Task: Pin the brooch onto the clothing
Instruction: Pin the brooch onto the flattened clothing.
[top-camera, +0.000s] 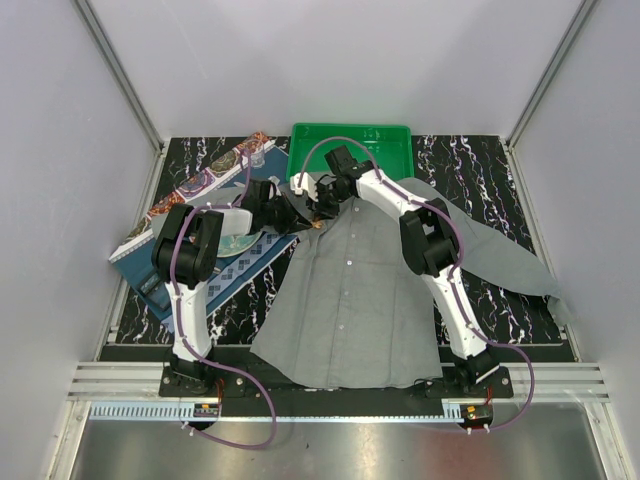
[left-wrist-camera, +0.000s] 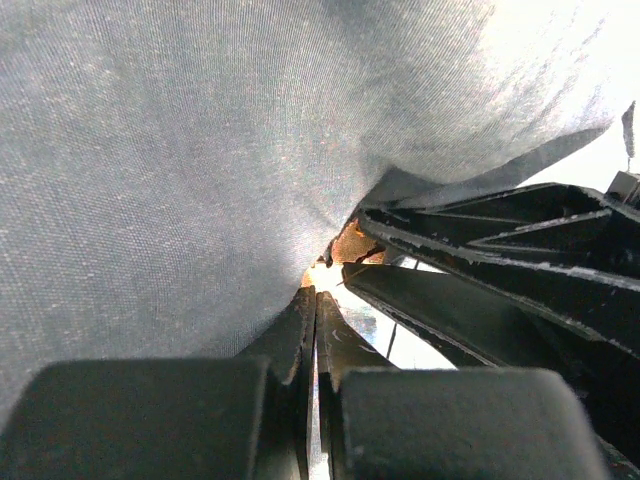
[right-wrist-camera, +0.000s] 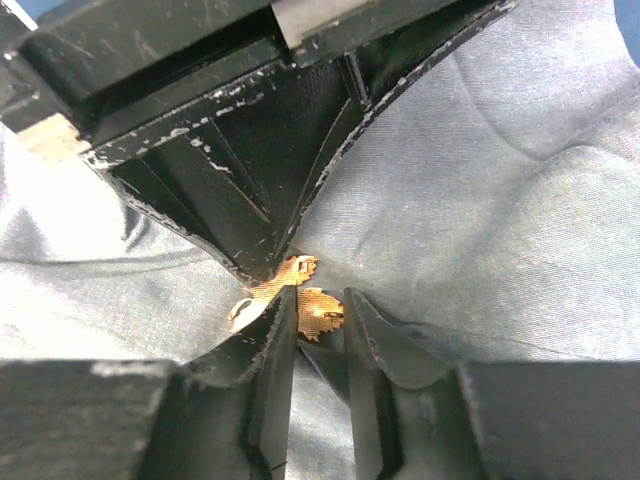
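The grey shirt lies spread on the table, collar at the far end. Both grippers meet at its collar area. The brooch is a small golden-orange ornament lying on the fabric. My right gripper has its jaws narrowly apart, with the brooch filling the gap between them. My left gripper is shut, its tip against the brooch's upper edge, with shirt fabric beneath it. In the top view the left gripper and right gripper touch tip to tip.
A green tray stands just behind the grippers. A dark blue patterned placemat with a round plate lies under the left arm, with a book beside it. White walls close in both sides.
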